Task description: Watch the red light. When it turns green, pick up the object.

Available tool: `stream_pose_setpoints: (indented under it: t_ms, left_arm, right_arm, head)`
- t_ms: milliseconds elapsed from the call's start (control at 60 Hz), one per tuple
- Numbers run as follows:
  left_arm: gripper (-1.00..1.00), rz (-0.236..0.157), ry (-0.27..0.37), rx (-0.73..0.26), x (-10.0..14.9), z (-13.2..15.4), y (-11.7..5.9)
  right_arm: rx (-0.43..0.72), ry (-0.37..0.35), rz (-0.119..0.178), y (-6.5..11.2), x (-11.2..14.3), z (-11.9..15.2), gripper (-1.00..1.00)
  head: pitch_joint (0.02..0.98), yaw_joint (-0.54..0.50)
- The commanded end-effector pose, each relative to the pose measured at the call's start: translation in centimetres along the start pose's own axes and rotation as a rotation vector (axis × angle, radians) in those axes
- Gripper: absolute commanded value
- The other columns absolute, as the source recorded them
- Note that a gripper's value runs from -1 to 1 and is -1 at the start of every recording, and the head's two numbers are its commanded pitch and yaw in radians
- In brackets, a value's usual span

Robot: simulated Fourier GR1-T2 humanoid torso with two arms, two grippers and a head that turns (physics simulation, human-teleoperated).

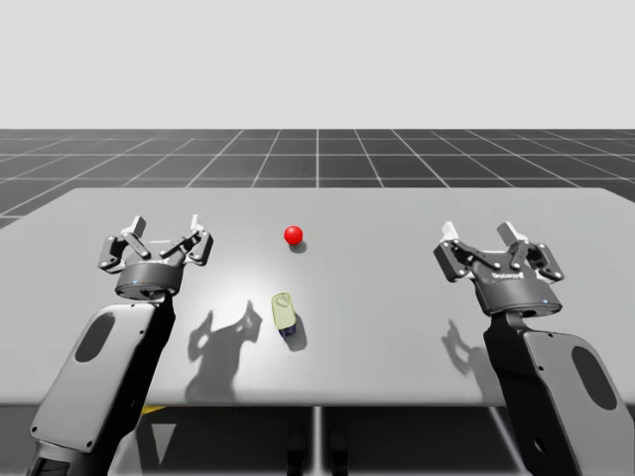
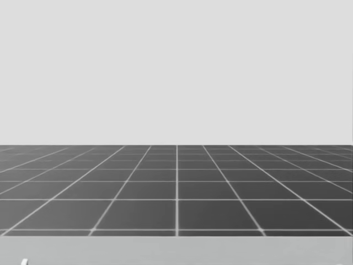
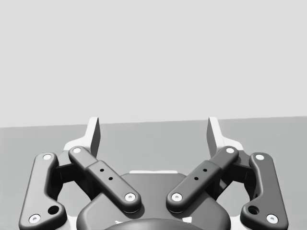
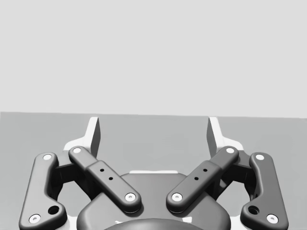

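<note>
My left gripper (image 1: 167, 234): hovering over flat grey table (image 1: 397, 317), fingers spread, empty – parked for wait, I'm judging. Small pale-green oblong object with dark blue end (image 1: 285, 310): lying flat between my 2 arms, nearer left. Round red ball light (image 1: 293, 235): showing red, near, beyond it, so I'm holding off. My right gripper (image 1: 481, 238): hovering well apart, spread, empty.

Left arm (image 1: 99, 352) enters from lower left, forearm angled up and forward. Left jaws spread wide, fingers (image 3: 94, 136) pointing forward. Right arm (image 1: 561, 382) enters from lower right, mirrored pose. Right jaws likewise spread wide, fingers (image 4: 214, 134) forward. Arms well apart.
</note>
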Motion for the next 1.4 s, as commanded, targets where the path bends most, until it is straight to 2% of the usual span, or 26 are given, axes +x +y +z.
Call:
stream_pose_setpoints:
  t_ms: [17,100,217,550,883,1400]
  left_arm:
    - [-1.0,-0.014,0.013,0.011,-0.71,-0.4,0.26]
    - [-1.0,-0.014,0.014,0.01,-0.72,-0.39,0.26]
    - [-1.0,-0.014,0.015,0.009,-0.73,-0.36,0.25]
    - [-1.0,-0.023,0.024,0.001,-0.92,-0.47,0.24]
    - [-1.0,-0.024,0.027,-0.006,-0.96,-0.61,0.31]
    - [-1.0,-0.021,0.026,-0.01,-0.94,-0.55,0.2]
  right_arm:
    - [-0.043,0.012,0.002,-0.2,-0.49,-0.08,-1.0]
    - [-0.022,0.007,-0.01,-0.16,-0.42,-0.1,-1.0]
    - [-0.019,0.014,-0.002,-0.33,-0.43,-0.19,-1.0]
    - [-0.01,0.017,0.016,-0.32,-0.54,-0.24,-1.0]
    - [-0.009,0.021,0.024,-0.23,-0.58,-0.23,-1.0]
    - [-0.01,0.02,0.028,-0.19,-0.56,-0.19,-1.0]
  head:
    - [0.098,0.0]
    - [0.104,0.0]
    - [0.144,0.0]
    - [0.385,0.03]
    - [0.569,0.09]
    - [0.608,0.11]
